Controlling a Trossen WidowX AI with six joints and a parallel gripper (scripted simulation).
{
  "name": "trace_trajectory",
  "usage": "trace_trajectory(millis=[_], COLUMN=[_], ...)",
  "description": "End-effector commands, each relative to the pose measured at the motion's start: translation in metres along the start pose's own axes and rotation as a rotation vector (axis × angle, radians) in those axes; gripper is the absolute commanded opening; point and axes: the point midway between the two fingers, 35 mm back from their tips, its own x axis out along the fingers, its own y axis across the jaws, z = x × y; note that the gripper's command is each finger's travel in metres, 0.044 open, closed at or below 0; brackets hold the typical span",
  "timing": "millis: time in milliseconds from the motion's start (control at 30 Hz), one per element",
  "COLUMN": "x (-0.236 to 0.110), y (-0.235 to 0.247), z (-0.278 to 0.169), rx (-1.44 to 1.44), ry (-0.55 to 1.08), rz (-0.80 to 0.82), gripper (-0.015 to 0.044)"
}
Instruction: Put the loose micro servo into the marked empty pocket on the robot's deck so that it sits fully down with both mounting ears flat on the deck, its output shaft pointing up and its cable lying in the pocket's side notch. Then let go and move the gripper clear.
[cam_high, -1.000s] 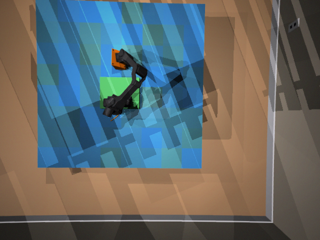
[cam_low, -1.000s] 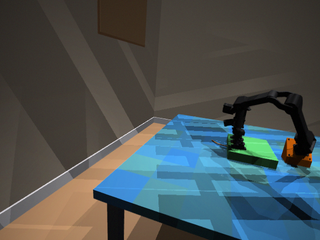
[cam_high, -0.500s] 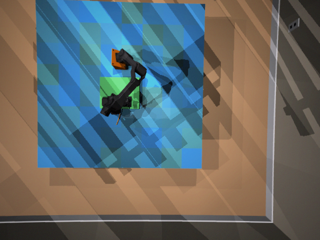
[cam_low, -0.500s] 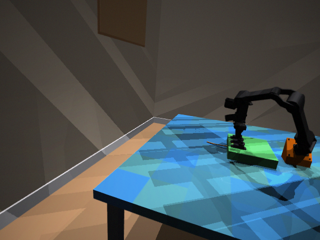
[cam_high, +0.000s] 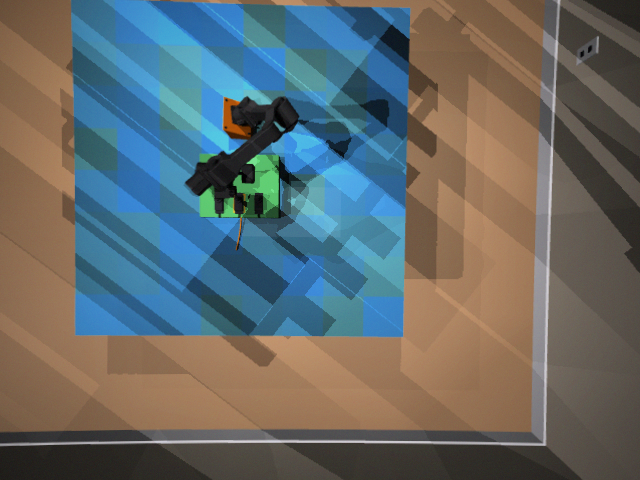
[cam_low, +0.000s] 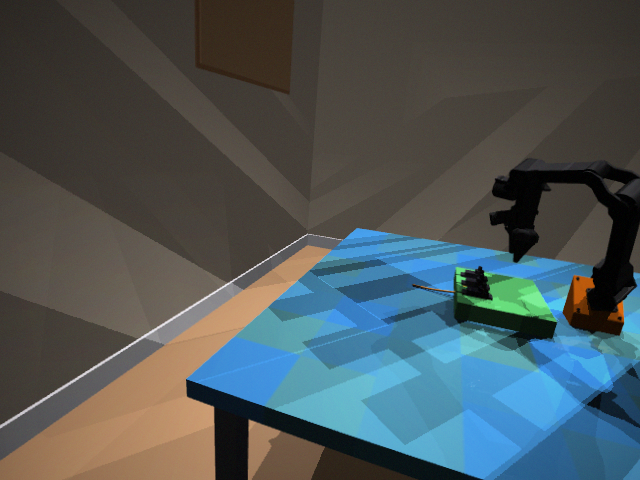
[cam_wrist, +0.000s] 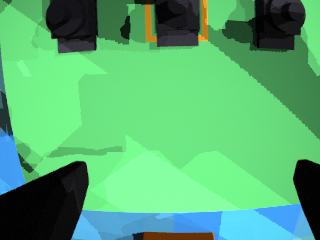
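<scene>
The micro servo sits in the orange-outlined pocket, in the middle of a row of three dark servos on the green deck. Its thin orange cable runs off the deck's edge onto the table. My gripper is open and empty. It hangs well above the deck, behind the servo row, touching nothing. Shadow hides how flat the servo's ears lie.
Two other servos stand in pockets on either side of the marked one. The arm's orange base is just behind the deck. The blue patterned table ends near the front.
</scene>
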Motion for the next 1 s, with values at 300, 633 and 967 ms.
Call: trace_trajectory(millis=[300,633,967], x=[-0.041,-0.042,-0.042], y=[-0.001,-0.001,-0.001], z=[-0.005,-0.005,-0.005], rx=[0.062,0.064,0.064], ry=[-0.007,-0.008,-0.008], rz=[0.005,0.005,0.005], gripper=[0.044,0.044,0.044])
